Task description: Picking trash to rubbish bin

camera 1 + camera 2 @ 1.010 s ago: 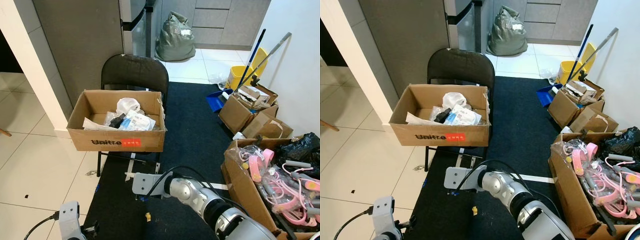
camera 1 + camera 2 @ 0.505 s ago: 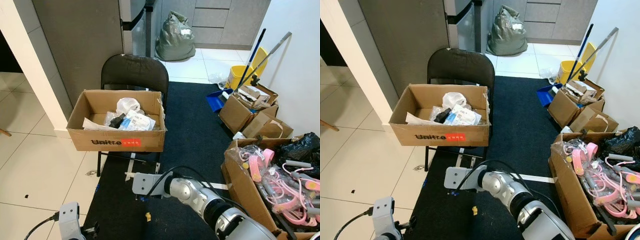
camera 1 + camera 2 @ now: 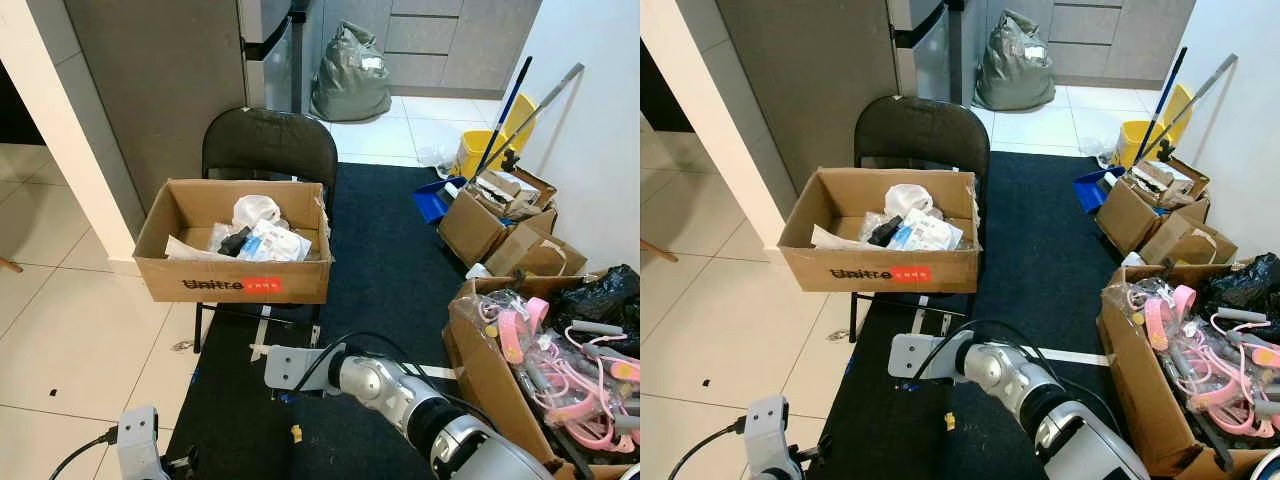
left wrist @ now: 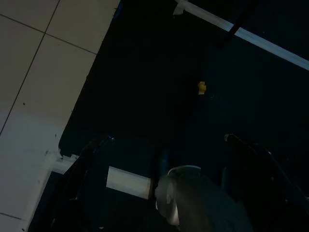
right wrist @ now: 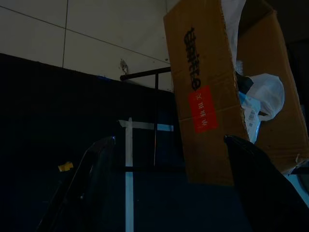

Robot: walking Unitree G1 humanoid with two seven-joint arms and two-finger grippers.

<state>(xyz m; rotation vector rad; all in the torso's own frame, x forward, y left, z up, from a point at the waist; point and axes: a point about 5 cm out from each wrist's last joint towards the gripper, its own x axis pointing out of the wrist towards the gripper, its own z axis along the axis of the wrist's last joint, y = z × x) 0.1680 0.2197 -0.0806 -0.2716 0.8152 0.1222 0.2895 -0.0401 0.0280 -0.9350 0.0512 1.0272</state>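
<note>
one black folding chair (image 3: 268, 145) carrying one open cardboard box (image 3: 236, 284) of trash. one small yellow scrap (image 3: 296, 433) on the dark rug, just below the right arm. three more cardboard boxes, far right of that arm. one green bag (image 3: 351, 75), one yellow bucket (image 3: 478, 153).

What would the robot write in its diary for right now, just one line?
right gripper: open, high over dark rug | left gripper: open, idle | yellow scrap: on rug | cardboard box: on chair, holds trash
</note>
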